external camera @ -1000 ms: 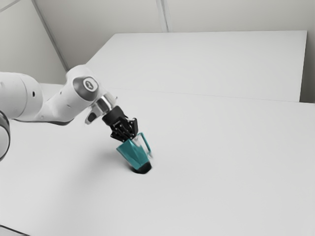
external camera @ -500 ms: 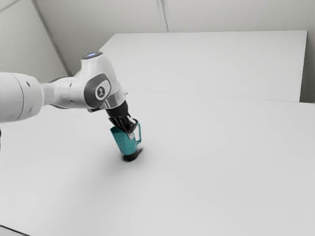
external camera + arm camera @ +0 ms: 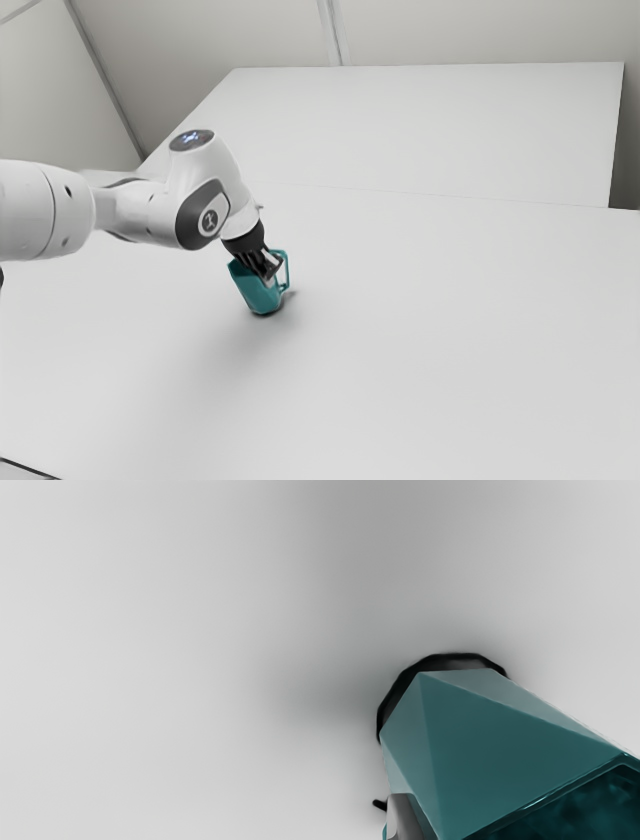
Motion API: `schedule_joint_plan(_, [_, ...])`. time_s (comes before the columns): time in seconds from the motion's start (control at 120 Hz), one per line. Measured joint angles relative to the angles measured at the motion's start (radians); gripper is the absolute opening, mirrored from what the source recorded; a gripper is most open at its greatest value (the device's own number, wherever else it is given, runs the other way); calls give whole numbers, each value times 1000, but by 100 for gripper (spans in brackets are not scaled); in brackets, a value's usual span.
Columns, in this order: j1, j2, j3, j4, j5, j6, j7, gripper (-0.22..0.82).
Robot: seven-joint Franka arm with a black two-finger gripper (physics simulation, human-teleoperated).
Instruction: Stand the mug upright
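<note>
In the exterior view, I see the faceted teal mug (image 3: 258, 292) at the end of the black two-finger gripper (image 3: 268, 266), below the white jointed arm (image 3: 150, 212). The gripper reaches down at the mug's upper part, overlapping it on the handle side. Whether the jaws are open or closed on the mug, I cannot tell. The gripper covers part of the rim, and the contact is hard to make out. The mug is at the smooth white table (image 3: 430, 330), mouth upward but tilted, its top leaning to the exterior view's left; I can't judge whether its base sits flat. Its angular teal handle (image 3: 288, 268) is on the exterior view's right of the gripper.

In the wrist view, a grey piece of the gripper overlaps the mug's side. The mouth end is cut off, with a dark teal interior; a black band (image 3: 389, 712) edges the foot, farther from the gripper.
</note>
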Motion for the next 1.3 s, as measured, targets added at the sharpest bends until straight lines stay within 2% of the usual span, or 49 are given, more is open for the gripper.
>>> schedule_joint_plan(0.242, [1, 1, 0, -19, -4, 34, 0, -18])
schedule_joint_plan(0.458, [-3, -31, -5, -20, 9, 26, 0, 27])
schedule_joint_plan(0.55, [-4, -56, -6, -21, 11, 9, 0, 39])
schedule_joint_plan(0.658, [-6, -82, -6, -20, 12, -16, 0, 48])
schedule_joint_plan(0.917, [-26, -147, -4, 23, 11, -88, 0, 57])
schedule_joint_plan(1.058, [-38, -131, 4, 147, 14, -185, 0, 59])
schedule_joint_plan(1.3, [-50, -80, 58, 362, 22, -396, 0, 60])
